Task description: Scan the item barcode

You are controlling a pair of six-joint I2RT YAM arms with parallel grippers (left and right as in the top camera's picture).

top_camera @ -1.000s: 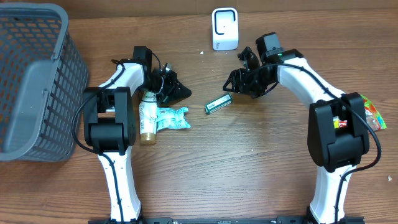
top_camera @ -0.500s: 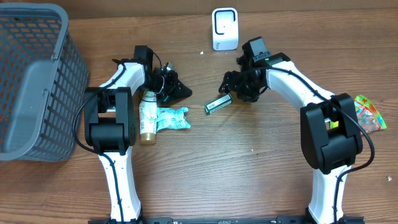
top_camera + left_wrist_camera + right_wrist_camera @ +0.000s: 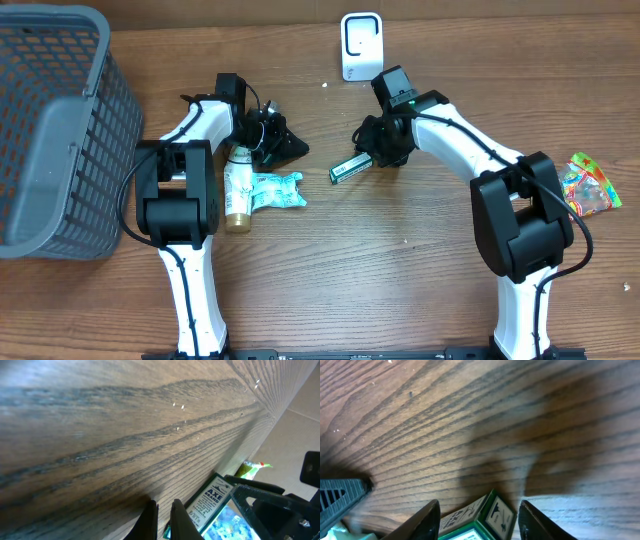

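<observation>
Green box (image 3: pixel 207 502) reading "AXE BRAND" lies within the spread right end effector (image 3: pixel 479 507).

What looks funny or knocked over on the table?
The bottle lies on its side beside the left arm, touching a blue-white packet. The grey basket at the far left stands upright.

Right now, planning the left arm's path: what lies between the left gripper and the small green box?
Nothing: the overhead view shows only bare table between the left gripper and the green box.
</observation>
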